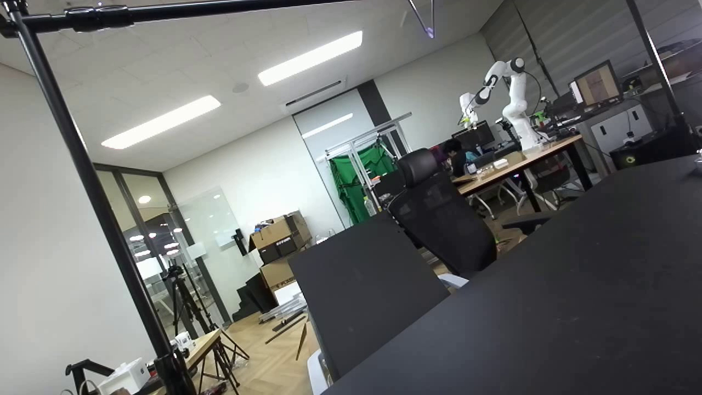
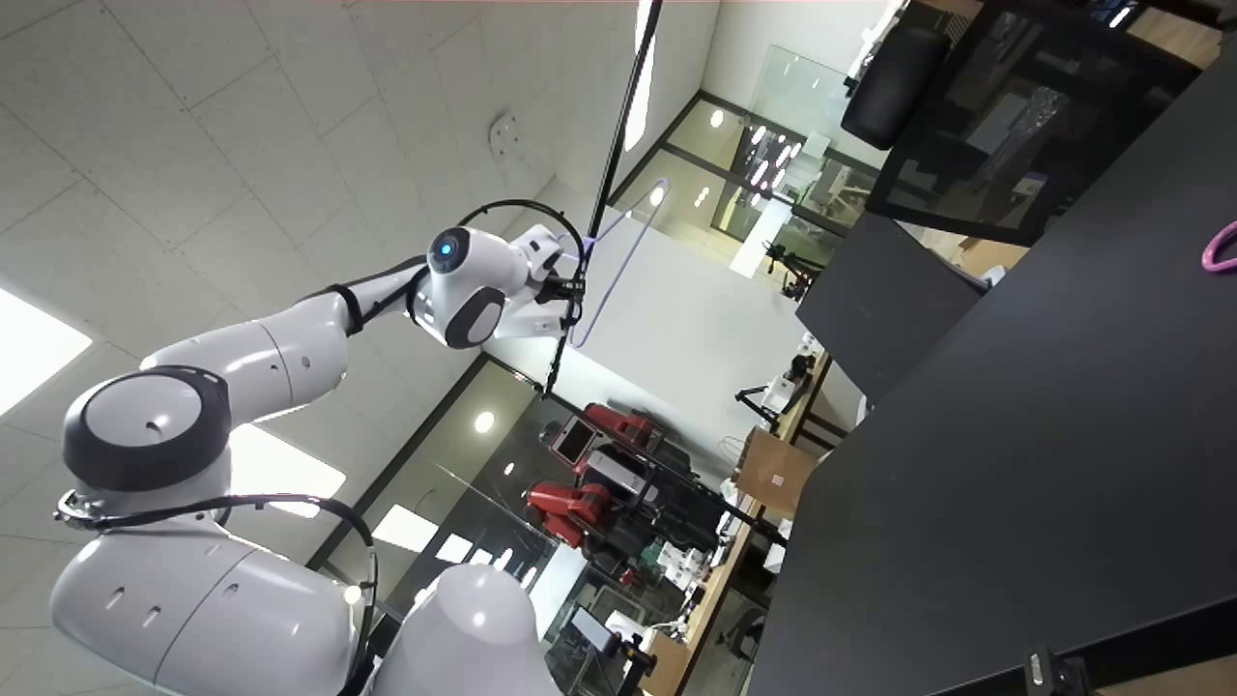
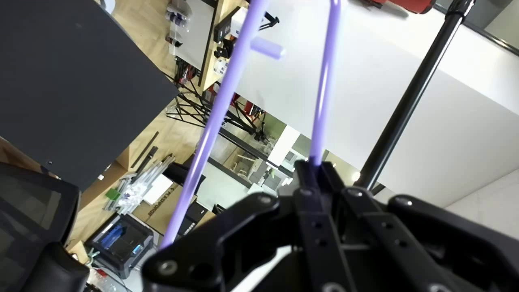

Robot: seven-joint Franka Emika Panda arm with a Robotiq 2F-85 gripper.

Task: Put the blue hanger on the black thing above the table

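In the wrist view, at the left, we see a flat matte black panel point(image 3: 81, 81). Next comes the thin blue-purple clothes hanger point(image 3: 221, 105); two slender, glossy rods of it run off the top of the frame, and a short rounded stub juts from the left rod. Right of that we find the black metal two-fingered gripper point(image 3: 316, 168), its fingers pressed together on the right-hand rod. Farther right slants a long, straight, glossy black bar point(image 3: 413, 93).

In an exterior view, a jointed, glossy white robot arm point(image 2: 232, 348) with dark grey caps fills the left and bears the gripper at its end. There the hanger overlaps the bar in our line of sight; whether the two touch, we cannot tell. Behind them we see a bulky red and black machine point(image 2: 572, 507). Farther right spreads the big, flat, matte black tabletop point(image 2: 966, 435), the hanger well apart from it. At the right edge, part of a rounded bright pink loop point(image 2: 1210, 257) shows against the tabletop.

In an exterior view, leftmost, we see a slanting black pole point(image 1: 93, 185), then the bar running from its top, then one corner of the hanger at the upper edge.
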